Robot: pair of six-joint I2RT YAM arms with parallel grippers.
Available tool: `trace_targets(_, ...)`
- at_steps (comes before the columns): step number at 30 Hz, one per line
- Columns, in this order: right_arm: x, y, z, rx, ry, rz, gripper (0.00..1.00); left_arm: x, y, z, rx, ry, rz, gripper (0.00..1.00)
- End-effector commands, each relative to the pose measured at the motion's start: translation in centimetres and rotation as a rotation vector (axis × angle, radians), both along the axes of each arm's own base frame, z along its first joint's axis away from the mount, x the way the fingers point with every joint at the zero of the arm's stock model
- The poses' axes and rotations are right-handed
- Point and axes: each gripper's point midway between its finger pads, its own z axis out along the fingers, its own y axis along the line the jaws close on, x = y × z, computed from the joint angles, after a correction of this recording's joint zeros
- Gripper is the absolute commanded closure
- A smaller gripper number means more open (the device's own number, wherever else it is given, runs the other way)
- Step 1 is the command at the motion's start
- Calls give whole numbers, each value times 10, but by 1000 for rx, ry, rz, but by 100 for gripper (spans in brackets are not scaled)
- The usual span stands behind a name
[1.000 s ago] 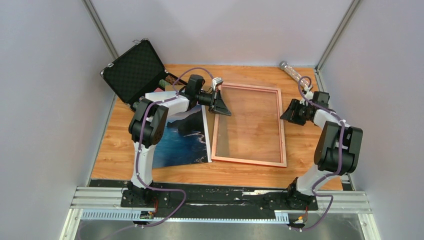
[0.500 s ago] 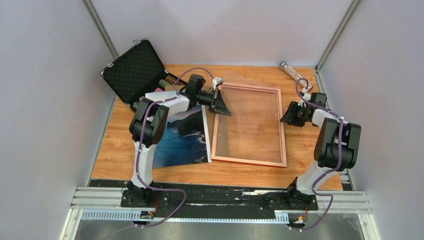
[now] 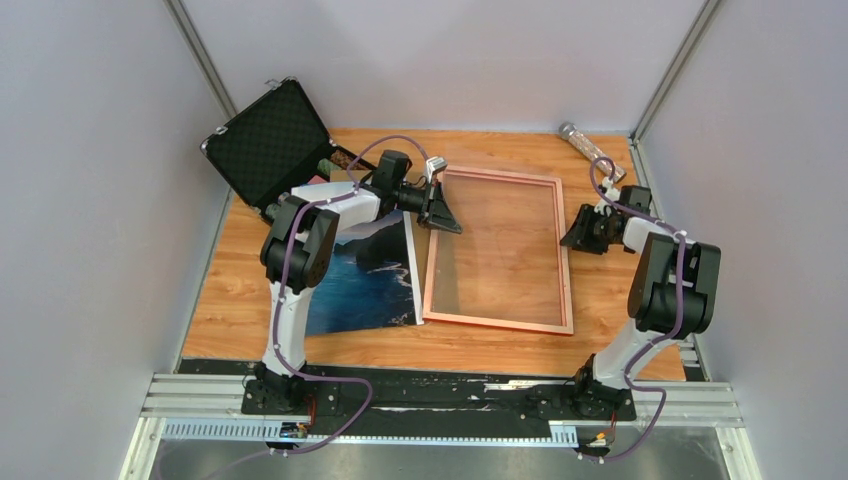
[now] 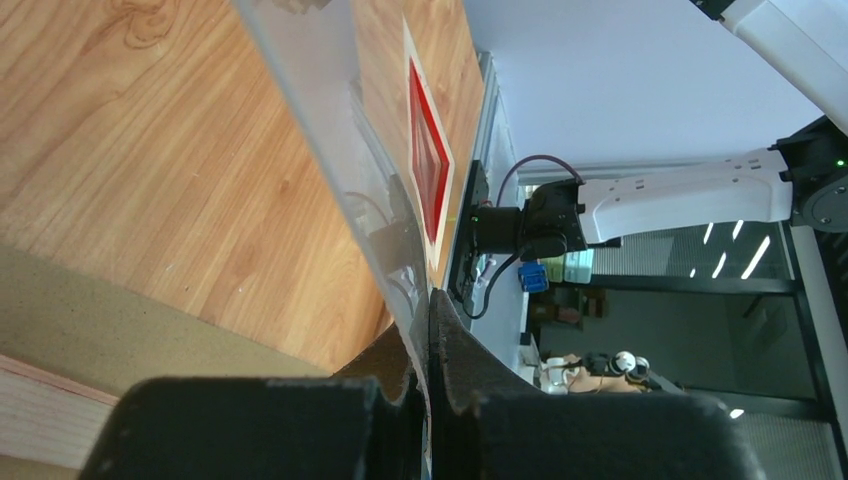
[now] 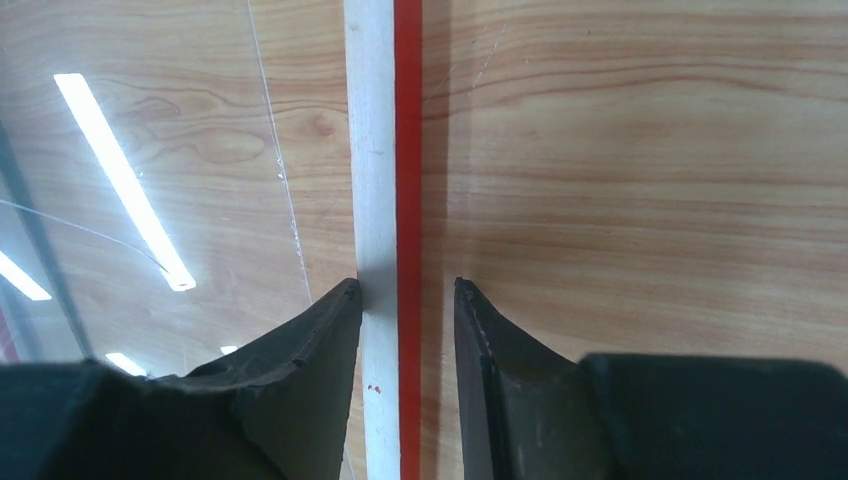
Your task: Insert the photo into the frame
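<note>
The frame (image 3: 497, 250) lies flat mid-table, its pinkish-copper face up. The photo (image 3: 365, 280), showing sea and cliffs, lies flat just left of it, partly under my left arm. At the frame's far left corner my left gripper (image 3: 440, 215) is shut on the edge of a thin clear sheet (image 4: 330, 130), which runs between the pressed-together fingers (image 4: 470, 350). My right gripper (image 3: 575, 232) stands open astride the frame's right rail (image 5: 385, 150), which is white with a red strip. The left finger (image 5: 320, 340) touches the rail; the right finger stands a little off it.
An open black foam-lined case (image 3: 268, 143) stands at the back left. A clear tube (image 3: 590, 148) lies at the back right corner. A plain brown board (image 4: 100, 300) shows low in the left wrist view. Grey walls close in three sides.
My right gripper has come down a little onto the frame's right rail, and its jaws have narrowed. The left arm, frame and photo have not moved.
</note>
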Motion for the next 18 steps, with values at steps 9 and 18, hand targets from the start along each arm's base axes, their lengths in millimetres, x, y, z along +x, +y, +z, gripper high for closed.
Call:
trace_targets(9, 15, -1, 10, -17, -52, 24, 73, 4, -3, 0, 19, -61, -30, 100)
trace_targets(18, 14, -1, 8, -13, -49, 25, 79, 5, 0, -12, 67, -63, -23, 100)
